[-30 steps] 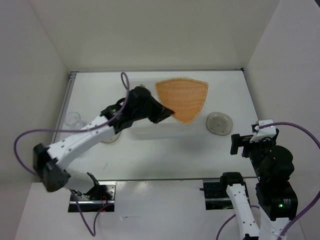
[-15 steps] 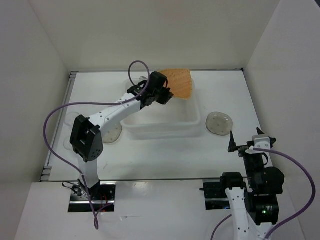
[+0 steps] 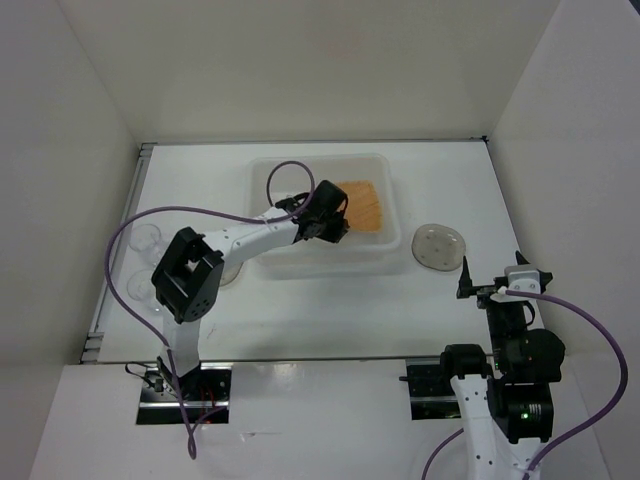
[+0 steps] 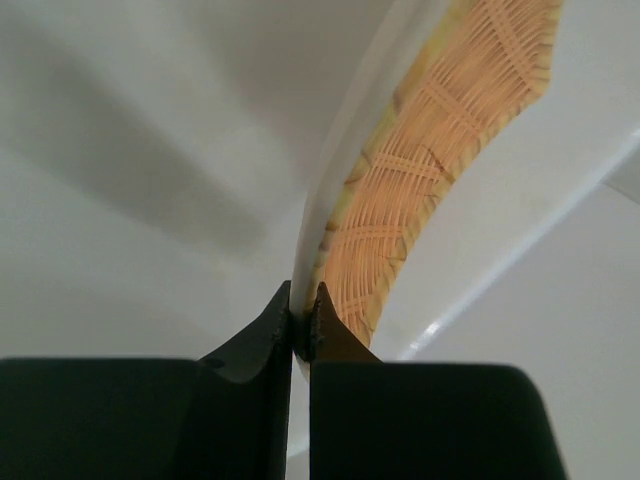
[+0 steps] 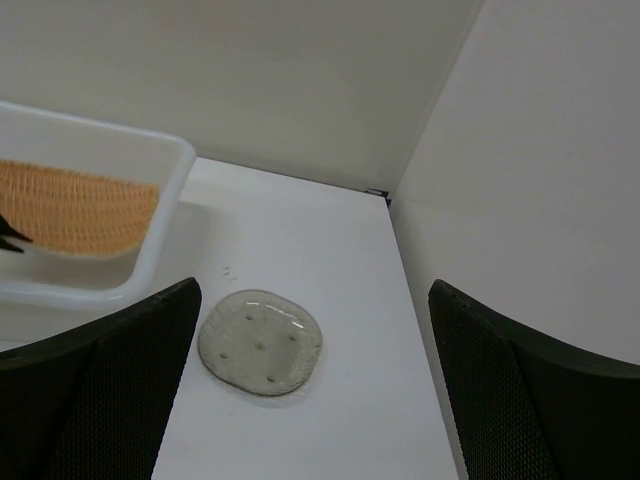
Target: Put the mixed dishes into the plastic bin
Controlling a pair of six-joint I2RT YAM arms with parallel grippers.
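The orange woven-look plate (image 3: 362,204) lies tilted inside the translucent white plastic bin (image 3: 395,255), in its right half. My left gripper (image 3: 331,220) is inside the bin, shut on the plate's near rim; the left wrist view shows the jaws (image 4: 303,300) pinching the pale edge of the plate (image 4: 430,180). A grey-brown saucer (image 3: 439,247) lies on the table right of the bin. My right gripper (image 3: 495,290) is open and empty, pulled back near the saucer (image 5: 260,342). Another saucer (image 3: 228,272) is partly hidden under the left arm.
Two clear cups (image 3: 147,239) (image 3: 140,286) stand near the table's left edge. White walls close in the table at the back and both sides. The right wrist view shows the bin's corner (image 5: 168,190) with the plate (image 5: 75,210) inside.
My left arm has carried the orange plate from above the bin's far rim down into the bin. The right arm pulled back earlier and now holds still.
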